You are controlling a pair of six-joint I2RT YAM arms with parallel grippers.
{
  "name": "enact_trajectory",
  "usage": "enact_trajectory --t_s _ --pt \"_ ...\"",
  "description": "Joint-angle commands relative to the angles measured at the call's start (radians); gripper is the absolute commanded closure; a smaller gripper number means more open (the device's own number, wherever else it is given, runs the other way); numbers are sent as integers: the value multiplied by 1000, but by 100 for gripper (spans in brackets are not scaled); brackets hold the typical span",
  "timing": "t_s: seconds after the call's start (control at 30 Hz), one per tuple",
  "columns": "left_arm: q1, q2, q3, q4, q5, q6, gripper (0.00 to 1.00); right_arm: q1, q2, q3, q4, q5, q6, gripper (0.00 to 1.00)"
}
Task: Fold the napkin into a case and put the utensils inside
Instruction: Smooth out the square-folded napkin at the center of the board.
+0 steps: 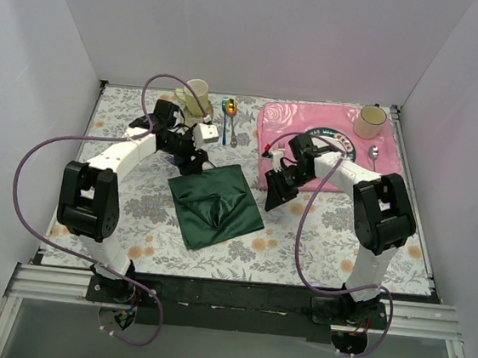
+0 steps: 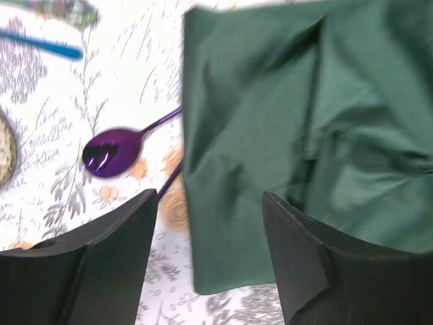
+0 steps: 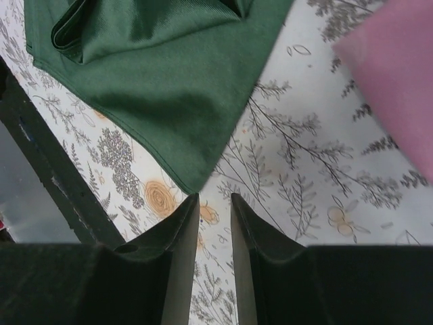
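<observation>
The dark green napkin (image 1: pixel 217 204) lies loosely folded and rumpled on the floral tablecloth. My left gripper (image 1: pixel 191 162) is open at its far-left corner; in the left wrist view the open gripper (image 2: pixel 210 196) straddles the napkin's edge (image 2: pixel 284 122) without gripping it. The purple spoon (image 2: pixel 111 150) lies just left of the napkin, its handle running under the cloth. A second purple handle (image 2: pixel 169 181) pokes out beside it. My right gripper (image 1: pixel 273 195) is at the napkin's right corner; in the right wrist view the gripper (image 3: pixel 214 198) holds nothing, its jaws a narrow gap apart, the napkin (image 3: pixel 162 74) just ahead.
A pink rose placemat (image 1: pixel 312 135) lies at the back right with a mug (image 1: pixel 370 120) and a silver spoon (image 1: pixel 374 155) on it. Another mug (image 1: pixel 196 96) and blue and gold spoons (image 1: pixel 228 116) sit at the back centre. White walls enclose three sides.
</observation>
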Motion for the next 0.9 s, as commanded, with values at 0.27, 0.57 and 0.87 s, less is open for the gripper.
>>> enact_trajectory --t_s 0.27,0.57,0.87 --pt "-17 -203 -187 85 201 -143 36 131 54 -36 139 70 72 74" --pt "-59 -164 -223 88 209 -57 37 177 28 -131 135 33 100 91" --pt "-155 -117 -212 47 191 95 36 179 -64 -130 75 -20 95 76"
